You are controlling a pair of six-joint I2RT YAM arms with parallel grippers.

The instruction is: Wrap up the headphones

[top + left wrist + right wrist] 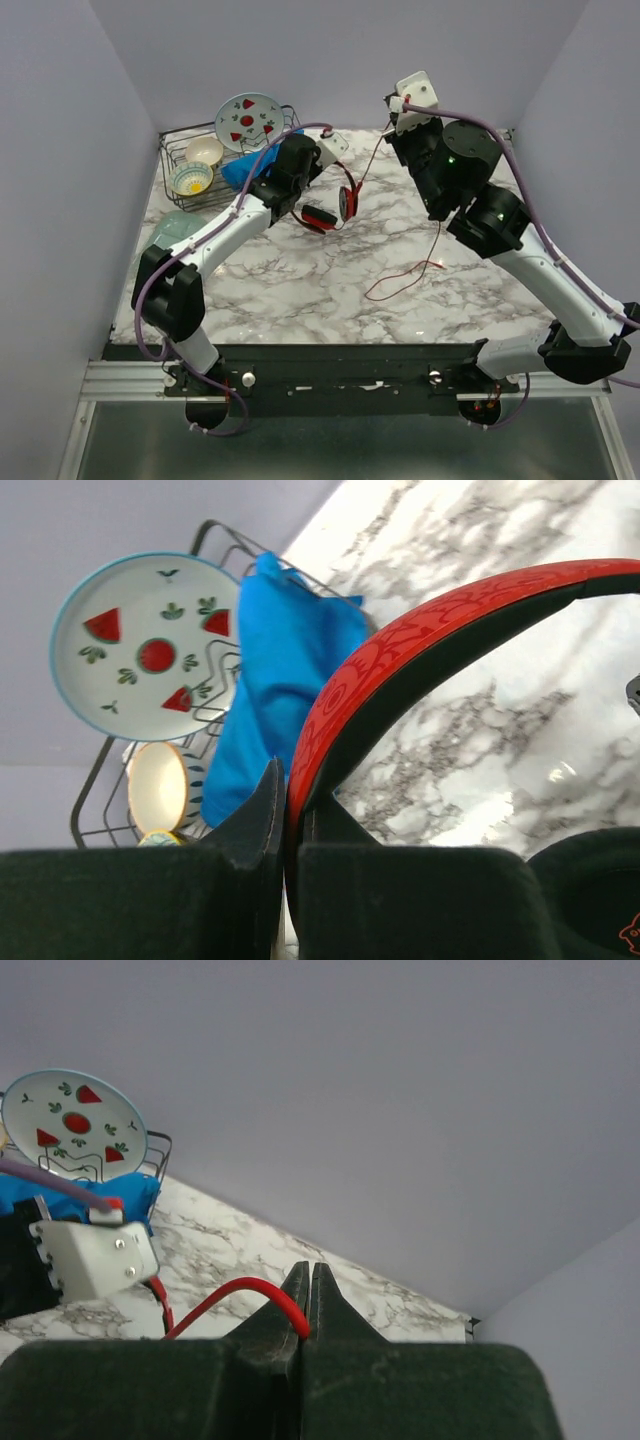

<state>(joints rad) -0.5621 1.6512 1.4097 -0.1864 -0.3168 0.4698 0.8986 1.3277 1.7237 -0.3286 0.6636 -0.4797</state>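
The red headphones hang just above the marble table at the back centre, ear cups low. My left gripper is shut on the red, black-lined headband, which is pinched between its jaws; a black ear pad shows at the lower right of that view. My right gripper is raised at the back right, shut on the thin red cable well back from its tips. The cable runs from there down to the headphones. More of it trails in a loose loop on the table.
A wire dish rack stands at the back left with a watermelon-pattern plate, two bowls and a blue cloth. A pale green object lies near the left edge. Walls close in on three sides.
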